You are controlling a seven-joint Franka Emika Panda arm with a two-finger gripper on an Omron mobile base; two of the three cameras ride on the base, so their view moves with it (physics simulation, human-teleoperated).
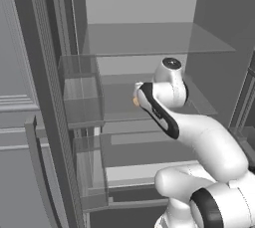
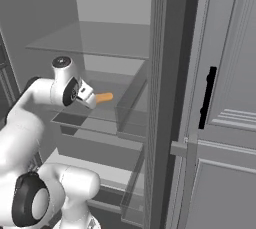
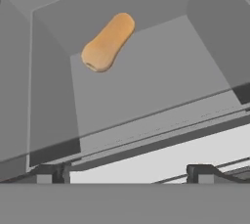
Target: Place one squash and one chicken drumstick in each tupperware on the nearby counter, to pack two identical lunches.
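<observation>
The arm is reaching into an open fridge w/ glass shelves (image 1: 149, 40) and clear door bins (image 1: 82, 92). The end effector (image 3: 127, 171) is sitting at the front edge of a shelf compartment, its two dark fingertips (image 3: 51, 173) standing wide apart w/ nothing btwn them, so it's fully open and gripping nothing.

The butternut squash (image 3: 108, 42) is lying on its side on the grey shelf floor toward the back of the compartment, well apart from the fingertips. In the hand view its fat bulb end is pointing lower-left and the narrower neck upper-right, lying diagonal. In the right base view the squash (image 2: 104, 97) is showing as an orange tip just past the wrist; in the left base view only a sliver of it (image 1: 135, 101) is peeking out beside the arm.

Handling, as a guess: rigid, hard-skinned, fairly dense for its size, not fragile. The smooth rounded skin is probably slippery, and it's likely to roll if nudged on the flat shelf. Best hold prob. across the neck or the waist where neck meets bulb, jaws turned square to the long axis. The bulb end is looking too wide and curved for a sure pinch.
</observation>
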